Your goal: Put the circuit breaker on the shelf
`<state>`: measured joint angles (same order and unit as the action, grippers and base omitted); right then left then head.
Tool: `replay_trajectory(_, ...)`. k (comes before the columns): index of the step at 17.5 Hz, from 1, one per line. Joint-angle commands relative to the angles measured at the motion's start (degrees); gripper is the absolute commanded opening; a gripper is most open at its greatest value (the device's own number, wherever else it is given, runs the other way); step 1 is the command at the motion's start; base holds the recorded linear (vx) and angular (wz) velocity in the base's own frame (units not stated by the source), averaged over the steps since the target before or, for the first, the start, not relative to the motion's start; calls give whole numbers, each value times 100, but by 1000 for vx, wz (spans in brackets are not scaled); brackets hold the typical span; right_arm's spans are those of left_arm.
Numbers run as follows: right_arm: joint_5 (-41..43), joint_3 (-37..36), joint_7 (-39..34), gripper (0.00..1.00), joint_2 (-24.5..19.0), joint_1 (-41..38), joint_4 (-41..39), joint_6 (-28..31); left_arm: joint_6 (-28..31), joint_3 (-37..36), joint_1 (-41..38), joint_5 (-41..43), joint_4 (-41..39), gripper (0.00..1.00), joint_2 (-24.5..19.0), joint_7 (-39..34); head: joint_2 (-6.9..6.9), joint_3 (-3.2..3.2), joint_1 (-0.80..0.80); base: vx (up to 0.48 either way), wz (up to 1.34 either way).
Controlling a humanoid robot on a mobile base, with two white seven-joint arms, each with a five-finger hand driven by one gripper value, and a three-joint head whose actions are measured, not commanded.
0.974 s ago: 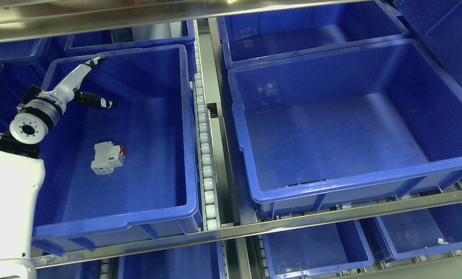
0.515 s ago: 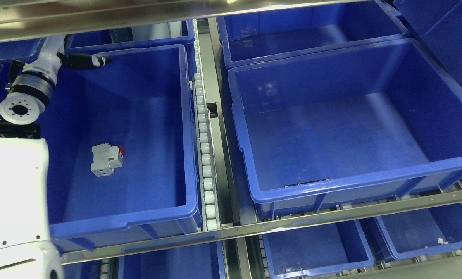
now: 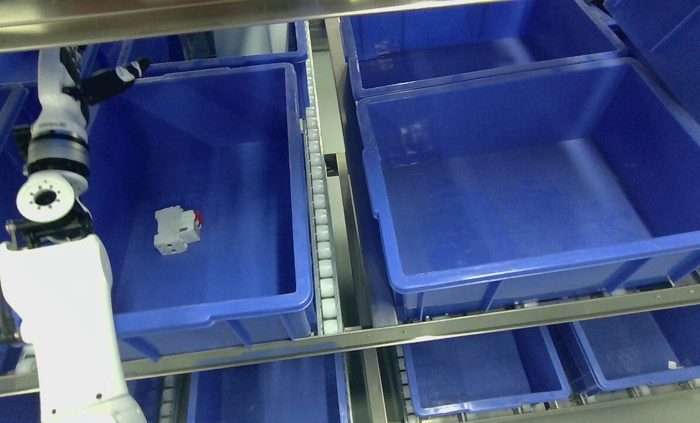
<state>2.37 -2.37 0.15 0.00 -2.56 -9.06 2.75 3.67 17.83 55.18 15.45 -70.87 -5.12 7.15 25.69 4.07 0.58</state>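
My empty left hand [image 3: 104, 80], fingers loosely spread, hovers over the bin's [image 3: 209, 314] far-left rim; circuit breaker [image 3: 177, 230] lies toward five o'clock.

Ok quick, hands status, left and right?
Left hand: open, holding nothing, up at the bin's far-left corner; the circuit breaker lies on the bin floor.
Right hand: not in view.

One circuit breaker [image 3: 177, 230]. One robot arm [image 3: 62, 258] in view. Two large blue bins [image 3: 209, 305] at front; more blue bins partly visible around them.
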Motion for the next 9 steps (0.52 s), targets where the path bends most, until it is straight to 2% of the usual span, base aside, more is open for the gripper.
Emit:
replay_trajectory(1,0,0,3,100,100,1,0,-3,143,-104,-955,-192,-1939,100,412,-4,0,0,0,-98,124)
replay_trajectory(4,0,0,3,100,100,1,0,-3,143,-183,-1289,-192,-2106,100,412,14,0,0,0,-164,146)
replay_trajectory(9,0,0,3,100,100,1,0,-3,143,-227,-1317,-192,-2159,100,412,23,0,0,0,-195,63)
